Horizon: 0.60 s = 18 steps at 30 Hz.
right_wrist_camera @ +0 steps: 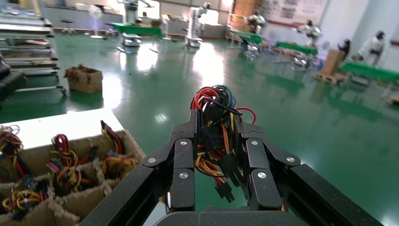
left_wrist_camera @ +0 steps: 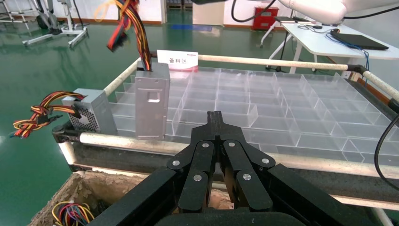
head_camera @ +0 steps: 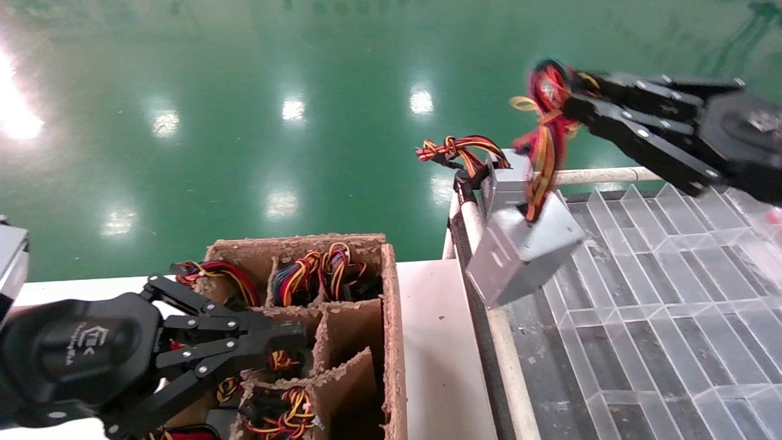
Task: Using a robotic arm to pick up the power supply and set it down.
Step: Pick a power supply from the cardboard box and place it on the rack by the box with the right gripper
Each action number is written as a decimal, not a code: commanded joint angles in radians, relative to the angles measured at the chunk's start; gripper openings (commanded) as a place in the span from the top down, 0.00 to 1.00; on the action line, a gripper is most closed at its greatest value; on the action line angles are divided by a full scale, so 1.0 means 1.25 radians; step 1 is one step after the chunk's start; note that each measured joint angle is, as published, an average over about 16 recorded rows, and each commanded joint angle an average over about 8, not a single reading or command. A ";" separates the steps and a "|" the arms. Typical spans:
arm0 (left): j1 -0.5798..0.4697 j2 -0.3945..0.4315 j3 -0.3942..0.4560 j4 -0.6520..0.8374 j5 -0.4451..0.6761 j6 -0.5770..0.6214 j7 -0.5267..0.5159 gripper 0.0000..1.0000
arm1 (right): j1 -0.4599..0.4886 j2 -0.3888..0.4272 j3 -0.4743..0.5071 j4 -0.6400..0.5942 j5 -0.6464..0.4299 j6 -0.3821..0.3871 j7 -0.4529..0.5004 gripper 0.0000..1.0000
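The power supply (head_camera: pixel 525 250), a grey metal box, hangs tilted by its wire bundle (head_camera: pixel 545 122) over the left rail of the divided tray (head_camera: pixel 660 293). I cannot tell whether its lower corner touches the rail. My right gripper (head_camera: pixel 571 98) is shut on that bundle of red, yellow and black wires (right_wrist_camera: pixel 214 117), high above the tray. In the left wrist view the box (left_wrist_camera: pixel 151 101) hangs upright at the tray's edge. My left gripper (head_camera: pixel 296 336) is shut on nothing and sits over the cardboard box (head_camera: pixel 360 318). Its fingertips (left_wrist_camera: pixel 216 117) are pressed together.
A second grey box (head_camera: pixel 507 177) with a flat striped wire loop (head_camera: pixel 464 150) sits at the tray's far left corner. The cardboard box's compartments hold more wire bundles (head_camera: pixel 317 269). A white table strip (head_camera: pixel 434 342) lies between box and tray. Green floor lies beyond.
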<state>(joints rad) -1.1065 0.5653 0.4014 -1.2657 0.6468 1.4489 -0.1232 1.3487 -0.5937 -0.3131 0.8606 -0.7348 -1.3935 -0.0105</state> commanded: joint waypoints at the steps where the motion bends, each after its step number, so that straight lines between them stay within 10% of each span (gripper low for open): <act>1: 0.000 0.000 0.000 0.000 0.000 0.000 0.000 1.00 | -0.023 0.019 0.007 -0.006 0.006 0.003 -0.003 1.00; 18: 0.000 0.000 0.000 0.000 0.000 0.000 0.000 1.00 | -0.006 -0.005 -0.006 -0.140 -0.032 0.005 -0.065 1.00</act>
<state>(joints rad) -1.1066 0.5653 0.4015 -1.2657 0.6468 1.4488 -0.1232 1.3404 -0.6033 -0.3188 0.6828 -0.7702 -1.3880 -0.0917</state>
